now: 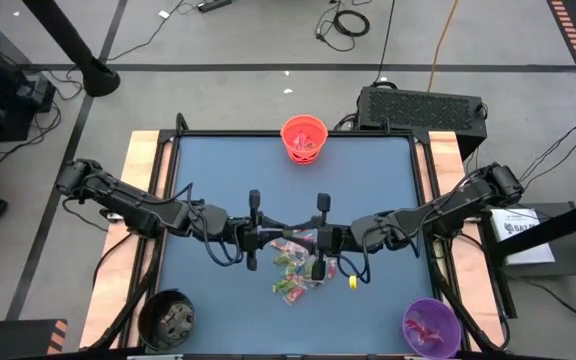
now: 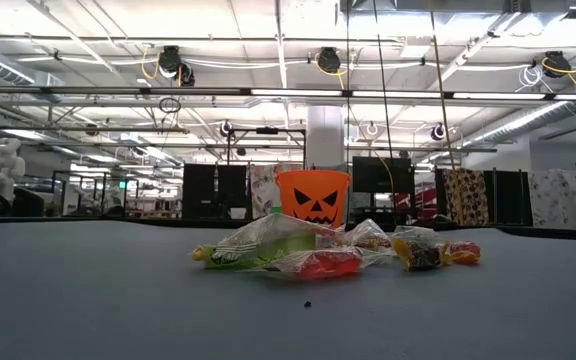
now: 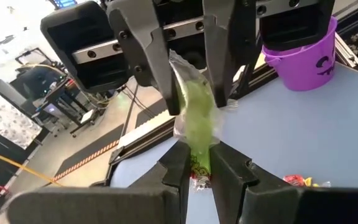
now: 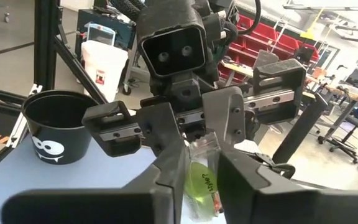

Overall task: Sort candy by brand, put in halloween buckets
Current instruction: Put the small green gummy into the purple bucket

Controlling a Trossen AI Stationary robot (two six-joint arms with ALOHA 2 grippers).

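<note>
High view: the left gripper [image 1: 254, 228] and right gripper [image 1: 320, 232] meet over the candy [image 1: 298, 268] pile at table centre; orange bucket [image 1: 304, 138] at twelve o'clock, black bucket [image 1: 166, 318] at seven, purple bucket [image 1: 430, 326] at five. Wrist views: both grippers pinch one green candy bag [image 3: 197, 118].

A blue-grey table top [image 1: 208, 180] is framed by light wooden side boards [image 1: 144, 150]. Behind its far edge, a black perforated box [image 1: 423, 106] is set on the grey floor, and cables [image 1: 348, 20] are strewn further back. A white labelled box [image 1: 521, 224] is seen just off the table's right side. In the low view, ceiling light strips [image 2: 368, 92] and dark partitions [image 2: 218, 190] are shown beyond the table. Red storage bins [image 4: 263, 40] are lined up on distant shelving.
</note>
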